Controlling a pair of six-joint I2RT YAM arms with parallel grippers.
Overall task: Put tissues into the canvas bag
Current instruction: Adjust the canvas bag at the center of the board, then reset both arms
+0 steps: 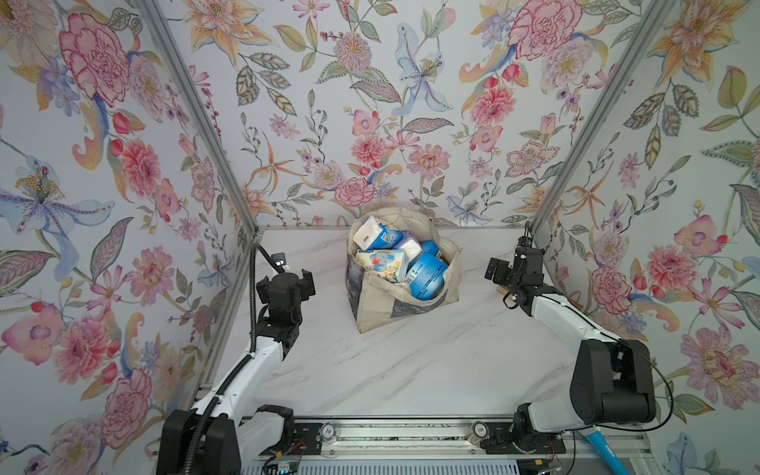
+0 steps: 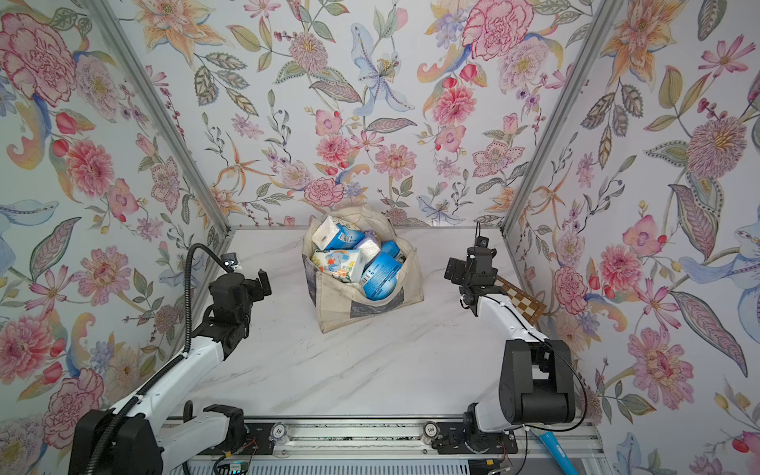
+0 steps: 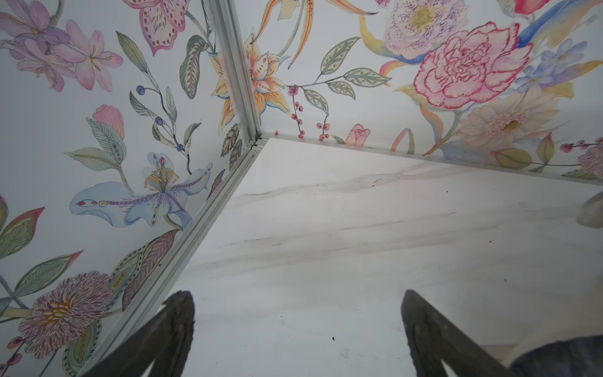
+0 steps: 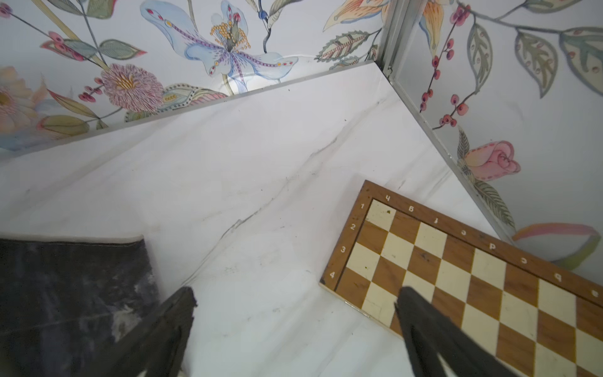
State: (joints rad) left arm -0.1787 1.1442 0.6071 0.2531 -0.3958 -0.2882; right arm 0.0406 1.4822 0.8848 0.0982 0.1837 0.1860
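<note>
- Tissues are lying heaped inside the canvas bag, with blue-and-white packs crowding its open mouth and one cartoon-animal pack facing up near the front.
- The bag is standing on the marble table, between the two grippers and apart from both.
- The left gripper is hovering off one side of the bag, its fingers spreading wide with only bare tabletop between them.
- The right gripper is hanging off the bag's other side, its fingers also standing wide apart and gripping nothing.
- In the right wrist view the bag's dark printed panel is showing just beside one fingertip.
- A chessboard is lying flat on the table beneath and beyond the other right fingertip, close to the side wall.
- Floral wallpaper is covering the walls all around.
</note>
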